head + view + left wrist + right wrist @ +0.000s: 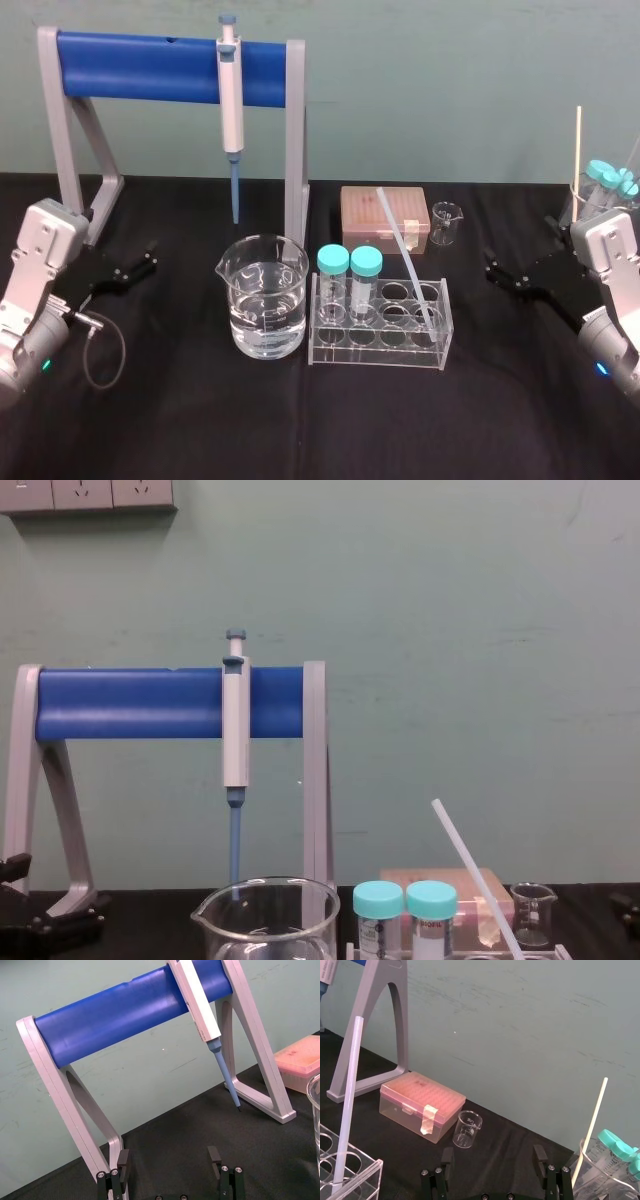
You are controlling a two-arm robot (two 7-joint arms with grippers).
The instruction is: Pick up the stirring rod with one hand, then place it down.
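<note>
Rod (406, 252) stands tilted in the clear rack (375, 355), centre-right of the head view. Its lower end is down in a right-hand hole and its top leans up-left over the pink box (360, 215). Nothing's holding it.

Right gripper (492, 268) is at the right edge, well apart from the rack, jaws wide & empty. Left gripper (150, 257) is at the left edge, also wide, empty, idle.

Rod looks v. light, stiff and smooth, prob. glass or hard plastic, so slippery and maybe snappable if squeezed hard. Best hold, I'd say, is the bare stretch above the rack, approx. mid-length, pinched across the shaft. Then draw it out along its own lean so it doesn't lever the rack or knock the capped tubes (334, 262).
</note>
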